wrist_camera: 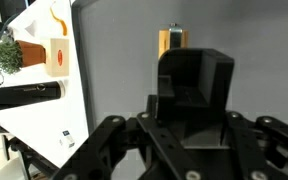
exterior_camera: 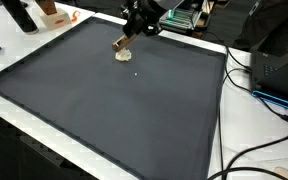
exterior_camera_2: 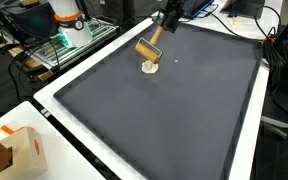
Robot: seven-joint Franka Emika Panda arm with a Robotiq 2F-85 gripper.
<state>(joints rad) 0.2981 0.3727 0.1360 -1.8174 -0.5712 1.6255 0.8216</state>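
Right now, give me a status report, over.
Gripper shut on wooden tool. Its head at pale blob on dark mat. Only a tiny speck nearby.

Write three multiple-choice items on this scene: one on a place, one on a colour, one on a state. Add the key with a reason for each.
1. Where does the pale round patch lie?
A. on the dark mat
B. on the white strip of table beside it
C. on the floor

2. What colour is the head of the tool just above that patch?
A. blue
B. light wood brown
C. black

3. How does the gripper stand?
A. wide open, holding nothing
B. shut on the tool
C. out of sight in both exterior views

Key:
1 A, since mat surrounds the patch on all sides in both exterior views.
2 B, since the head shows tan against the dark mat in both exterior views.
3 B, since the tool's thin handle runs up into the closed jaws and the head hangs over the mat.
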